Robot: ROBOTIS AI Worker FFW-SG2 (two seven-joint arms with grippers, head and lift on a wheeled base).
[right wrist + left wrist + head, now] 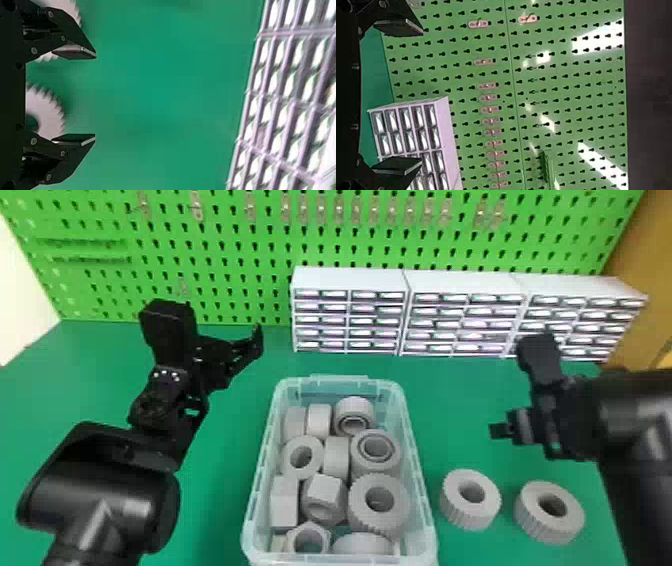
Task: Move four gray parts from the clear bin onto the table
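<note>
Several gray parts, among them a ribbed ring (pixel 379 505) and a hex nut (pixel 308 538), lie in the clear bin (pixel 424 490) at front centre. Two more ribbed gray rings, one nearer the bin (pixel 470 500) and one farther right (pixel 549 512), rest on the green table (pixel 480 390). My left gripper (pixel 245 347) is raised behind and left of the bin; in its wrist view the left gripper (pixel 421 96) stands open and holds nothing. Over the table behind the two rings is my right gripper (pixel 502 430), and in the right wrist view that gripper (pixel 95 96) is open, also without a part.
White drawer cabinets (pixel 347 280) line the back right of the table, against a green pegboard (pixel 240 255) with small metal hooks. Bare table surface lies on both sides of the bin and behind it.
</note>
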